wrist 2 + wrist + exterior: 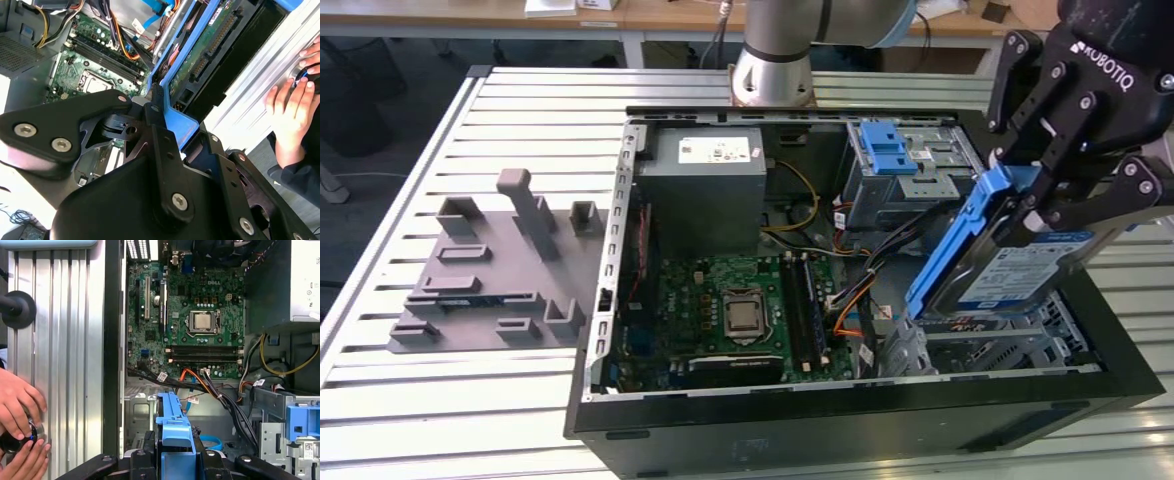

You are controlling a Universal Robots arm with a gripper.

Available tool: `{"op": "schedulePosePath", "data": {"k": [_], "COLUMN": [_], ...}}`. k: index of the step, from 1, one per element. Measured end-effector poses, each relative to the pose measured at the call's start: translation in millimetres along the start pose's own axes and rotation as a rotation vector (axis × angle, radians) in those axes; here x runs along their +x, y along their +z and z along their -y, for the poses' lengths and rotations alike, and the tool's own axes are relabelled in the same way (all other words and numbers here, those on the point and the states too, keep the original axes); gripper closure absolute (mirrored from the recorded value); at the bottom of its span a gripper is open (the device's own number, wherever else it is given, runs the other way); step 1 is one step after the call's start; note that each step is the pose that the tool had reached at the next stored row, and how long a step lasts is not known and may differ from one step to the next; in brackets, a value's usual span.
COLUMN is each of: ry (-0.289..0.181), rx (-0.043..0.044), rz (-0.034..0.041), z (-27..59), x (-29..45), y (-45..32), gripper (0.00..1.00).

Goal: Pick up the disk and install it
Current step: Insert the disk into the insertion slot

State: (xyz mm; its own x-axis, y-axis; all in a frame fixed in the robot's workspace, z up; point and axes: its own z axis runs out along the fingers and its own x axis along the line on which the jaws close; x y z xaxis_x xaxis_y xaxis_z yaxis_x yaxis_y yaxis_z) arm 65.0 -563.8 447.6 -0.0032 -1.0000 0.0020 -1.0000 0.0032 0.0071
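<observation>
The disk (pixel 1007 265), a silver drive with a blue-and-white label in a bright blue frame, hangs tilted over the front corner of the open computer case (pixel 854 410) on the exterior view's right. My gripper (pixel 1047 215) is shut on its upper end. Its lower end dips toward a grey metal bay (pixel 1001 345); whether they touch I cannot tell. In the second wrist view my black fingers (pixel 152 107) clamp the disk's blue frame (pixel 172 120), with its green circuit-board underside above. The disk's blue frame (pixel 175 425) runs out from the gripper (pixel 175 460) in the first wrist view.
Inside the case lie a green motherboard (pixel 740 305), a grey power supply (pixel 707 185), loose cables (pixel 854 300) and a drive cage with a blue latch (pixel 894 150). A grey slotted stand (pixel 494 270) sits on the slatted table. A person's hands (pixel 20 405) rest on the table.
</observation>
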Motion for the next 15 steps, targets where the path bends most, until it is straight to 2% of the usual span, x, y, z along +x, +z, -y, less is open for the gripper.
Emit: {"op": "schedulePosePath", "data": {"k": [6, 15], "ry": [0.000, 0.000], "rx": [0.0000, 0.0001], "rz": [0.0002, 0.0001], "z": [9.4, 11.5], "x": [-0.1, 0.0], "y": [2.0, 7.3], "gripper": [0.64, 0.64]}}
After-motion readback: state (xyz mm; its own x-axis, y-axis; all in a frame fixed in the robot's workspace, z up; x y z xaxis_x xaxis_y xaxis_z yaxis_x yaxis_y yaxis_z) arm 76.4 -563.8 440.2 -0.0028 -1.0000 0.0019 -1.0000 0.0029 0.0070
